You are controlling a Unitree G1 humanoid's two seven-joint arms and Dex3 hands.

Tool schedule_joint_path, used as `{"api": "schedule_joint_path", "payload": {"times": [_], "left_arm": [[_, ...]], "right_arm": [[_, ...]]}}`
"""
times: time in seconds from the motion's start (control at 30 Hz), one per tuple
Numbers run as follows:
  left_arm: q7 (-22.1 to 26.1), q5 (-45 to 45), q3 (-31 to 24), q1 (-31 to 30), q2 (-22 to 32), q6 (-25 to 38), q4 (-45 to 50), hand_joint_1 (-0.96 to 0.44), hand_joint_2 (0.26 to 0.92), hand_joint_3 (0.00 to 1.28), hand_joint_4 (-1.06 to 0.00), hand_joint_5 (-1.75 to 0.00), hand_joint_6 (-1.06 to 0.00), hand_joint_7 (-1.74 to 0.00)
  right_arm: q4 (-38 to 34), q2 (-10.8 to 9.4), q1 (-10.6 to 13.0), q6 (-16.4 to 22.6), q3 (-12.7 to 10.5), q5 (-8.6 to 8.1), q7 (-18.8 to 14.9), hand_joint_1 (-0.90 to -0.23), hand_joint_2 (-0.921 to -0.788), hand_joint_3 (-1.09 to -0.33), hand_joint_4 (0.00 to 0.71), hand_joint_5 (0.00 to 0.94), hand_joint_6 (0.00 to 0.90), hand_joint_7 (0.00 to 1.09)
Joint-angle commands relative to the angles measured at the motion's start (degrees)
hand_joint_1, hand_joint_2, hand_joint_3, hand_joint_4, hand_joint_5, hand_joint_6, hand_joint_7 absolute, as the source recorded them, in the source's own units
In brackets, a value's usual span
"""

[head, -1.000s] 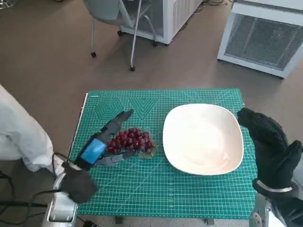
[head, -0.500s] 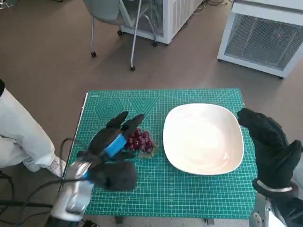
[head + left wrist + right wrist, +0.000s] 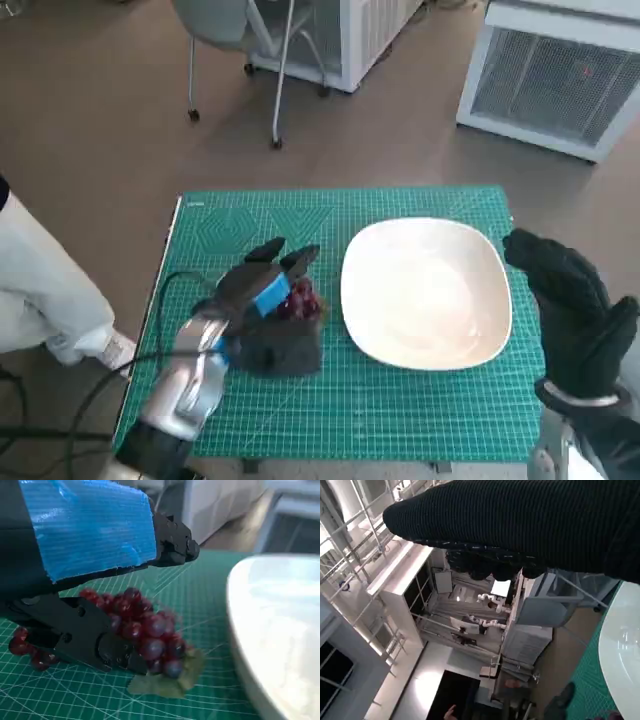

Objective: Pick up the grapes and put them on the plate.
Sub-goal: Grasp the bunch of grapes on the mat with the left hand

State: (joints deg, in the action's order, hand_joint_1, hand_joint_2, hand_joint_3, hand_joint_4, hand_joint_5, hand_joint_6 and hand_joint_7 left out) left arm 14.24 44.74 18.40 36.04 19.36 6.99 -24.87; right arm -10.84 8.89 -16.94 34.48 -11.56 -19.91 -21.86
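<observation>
Green mat (image 3: 400, 420) over the desk. White plate (image 3: 425, 292) on its right half, nothing on it. Right hand (image 3: 570, 310) raised beside the plate's right rim, fingers spread, holding nothing. Left hand (image 3: 265, 290) low over the mat left of the plate, fingers (image 3: 100, 640) open round the grapes (image 3: 150, 630). Grapes resting on the mat just beside the plate's left rim, apart from it, leaf (image 3: 170, 677) flat underneath.

The grapes (image 3: 145, 630) – a dark red bunch with a green leaf – lie on the mat, right under the left hand (image 3: 268, 290). The white plate (image 3: 425, 292) – empty – sits between both hands.
</observation>
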Motion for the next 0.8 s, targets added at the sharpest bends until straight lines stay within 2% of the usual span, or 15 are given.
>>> {"api": "schedule_joint_path", "payload": {"times": [0.03,0.23,0.53,0.8], "left_arm": [[-1.6,-0.2,2.1,5.4,-1.5,0.2,-8.3,-0.17,0.749,0.0,-0.12,0.0,-0.28,0.0],[-2.7,-0.4,4.4,10.8,-3.3,0.5,-19.0,-0.17,0.756,0.01,-0.11,0.0,-0.28,0.0],[-3.9,-1.4,6.0,13.5,-4.0,0.1,-24.6,-0.17,0.761,0.0,-0.11,0.0,-0.28,0.0],[-2.9,-0.6,9.2,20.7,-8.4,5.0,-42.2,-0.16,0.77,0.01,-0.12,-0.01,-0.28,-0.01]], "right_arm": [[-1.2,0.2,0.6,-0.3,-0.2,0.47,-0.1,-0.478,-0.921,-0.538,0.524,0.0,0.175,0.59],[-1.4,0.2,0.5,-0.1,-0.1,0.74,0.1,-0.478,-0.921,-0.537,0.524,0.0,0.175,0.59],[-1.6,0.2,0.3,0.0,-0.1,0.82,0.1,-0.479,-0.921,-0.537,0.524,0.0,0.175,0.59],[-1.2,0.5,0.9,-0.2,-0.5,0.17,-0.1,-0.48,-0.921,-0.537,0.528,0.002,0.175,0.59]]}}
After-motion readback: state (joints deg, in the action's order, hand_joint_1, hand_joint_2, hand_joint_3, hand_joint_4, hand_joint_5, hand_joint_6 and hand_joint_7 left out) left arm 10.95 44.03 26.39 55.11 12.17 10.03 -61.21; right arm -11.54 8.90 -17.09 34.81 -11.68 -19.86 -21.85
